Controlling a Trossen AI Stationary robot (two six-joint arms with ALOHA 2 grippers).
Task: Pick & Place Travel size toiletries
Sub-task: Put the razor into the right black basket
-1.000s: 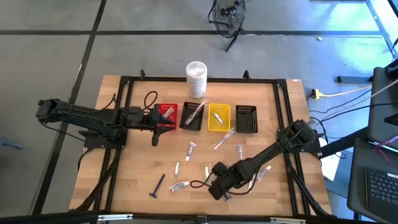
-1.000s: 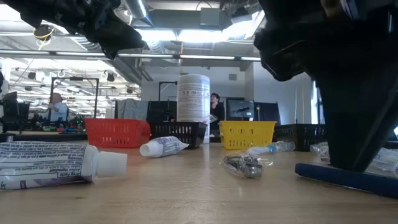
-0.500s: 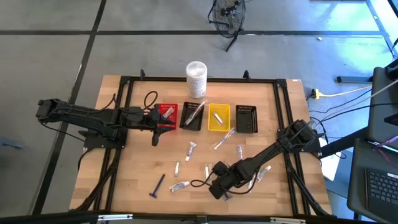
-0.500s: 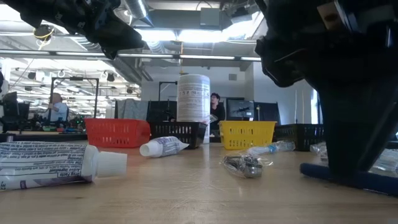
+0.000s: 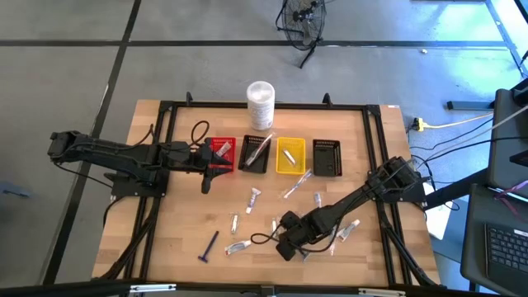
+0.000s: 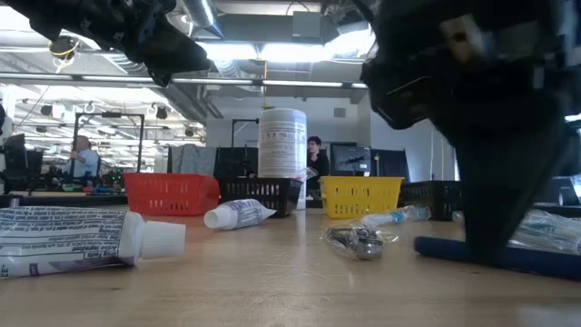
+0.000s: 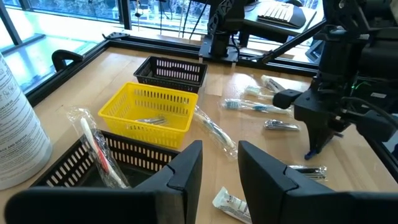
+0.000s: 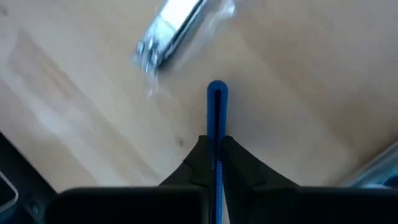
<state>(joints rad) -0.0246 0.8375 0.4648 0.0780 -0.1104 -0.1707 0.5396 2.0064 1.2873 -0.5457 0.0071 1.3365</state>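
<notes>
Right gripper pinched narrow on blue razor handle, near one end — may pivot or slip on lift. Left gripper part-open, holding nothing, by the red basket.

The worktop is pale wood with a visible grain, smooth and a little shiny; the baskets look like moulded plastic mesh, the yellow basket glossy, the black basket more matt; the blue razor is smooth plastic, pinched between the matt black fingers of the right hand; the silvery clipper looks like polished metal inside a clear glossy wrapper (it reflects the light); the white tube has a satin plastic body and a ribbed cap; the tall white container carries a printed paper-like label.
</notes>
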